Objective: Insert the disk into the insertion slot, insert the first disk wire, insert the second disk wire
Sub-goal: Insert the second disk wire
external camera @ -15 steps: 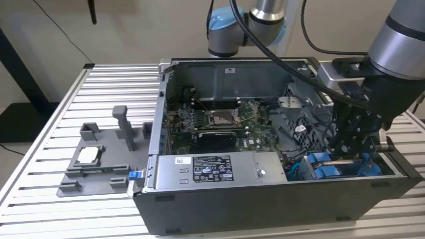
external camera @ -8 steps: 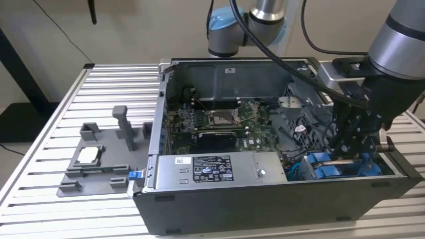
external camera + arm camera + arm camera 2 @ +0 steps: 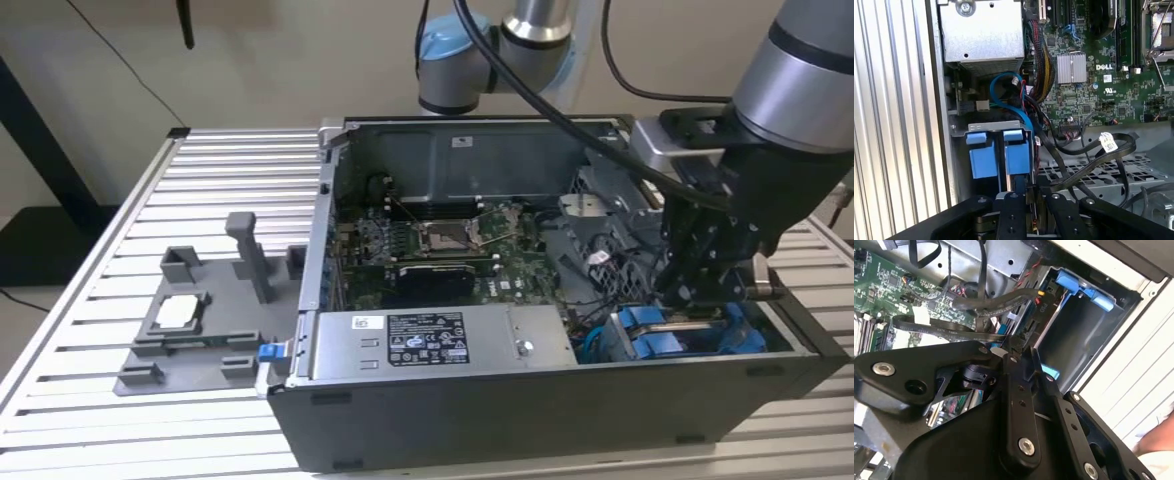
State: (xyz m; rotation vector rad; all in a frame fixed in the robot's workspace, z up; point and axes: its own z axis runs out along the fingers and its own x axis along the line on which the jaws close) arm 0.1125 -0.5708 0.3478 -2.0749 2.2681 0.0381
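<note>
Your computer case (image 3: 441, 420) lies open on the slatted table (image 3: 80, 330). Its drive bay (image 3: 1089, 335) stands among blue clips and cables. Your gripper (image 3: 701, 290) hangs right above it, fingers narrow, holding nothing yet.

Even, soft indoor light, dim shadow inside the computer case (image 3: 561, 400), bright washed-out slatted table (image 3: 1149, 370) in the second wrist view, close dark gripper (image 3: 1021, 357) parts slightly soft.
</note>
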